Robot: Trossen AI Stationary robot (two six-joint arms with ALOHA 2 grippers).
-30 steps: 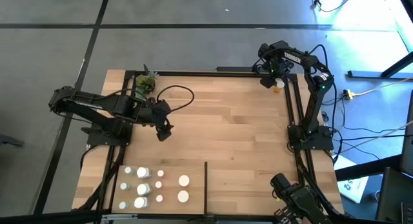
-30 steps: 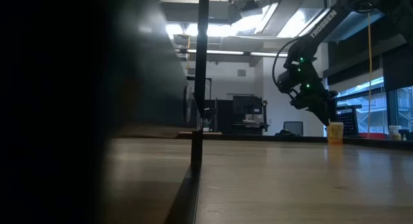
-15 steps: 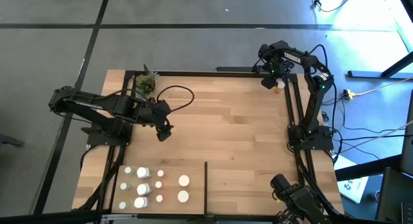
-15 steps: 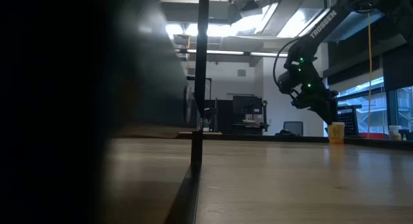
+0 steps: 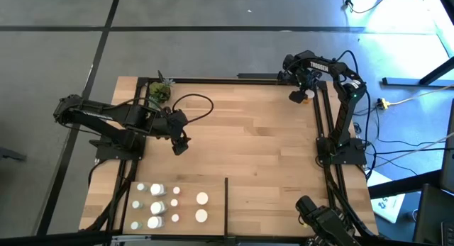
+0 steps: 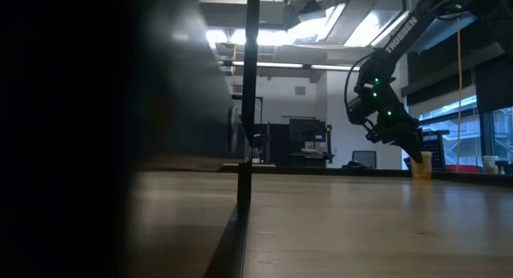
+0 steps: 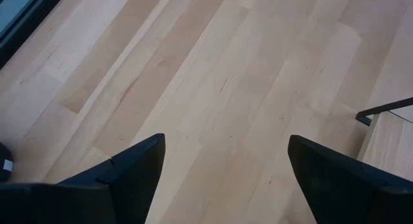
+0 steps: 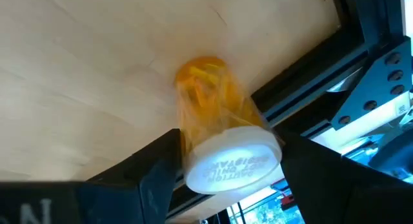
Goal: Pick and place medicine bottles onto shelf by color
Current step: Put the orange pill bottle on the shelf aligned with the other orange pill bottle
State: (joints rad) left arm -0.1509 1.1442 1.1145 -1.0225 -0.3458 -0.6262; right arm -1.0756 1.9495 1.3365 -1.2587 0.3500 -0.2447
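High view: the table top, a light-wood planked surface framed in black bars, carries a short black divider strip [image 5: 226, 203] at its near edge. Beside that strip, on its left-arm side, stand the white and pale green medicine bottles [image 5: 157, 205] in a loose cluster. The left gripper [image 5: 181, 147] hangs above bare wood, well apart from the strip and near a small green potted plant [image 5: 161, 91] at the far corner. The right gripper [image 5: 301, 95] sits at the opposite far corner, against the frame bar, over the orange bottle (mostly hidden here).

Low view: the right gripper [image 6: 410, 146] angles down onto the orange bottle [image 6: 420, 166], which stands on the wood far beyond the divider strip [image 6: 243, 199].

Left wrist view: its two dark fingers [image 7: 122, 172] are spread wide over bare planks, holding nothing.

Right wrist view: the orange bottle [image 8: 216, 124], white cap toward the camera, lies between the fingers [image 8: 151, 166]; the jaws stand apart around it, and whether they press it I cannot tell.
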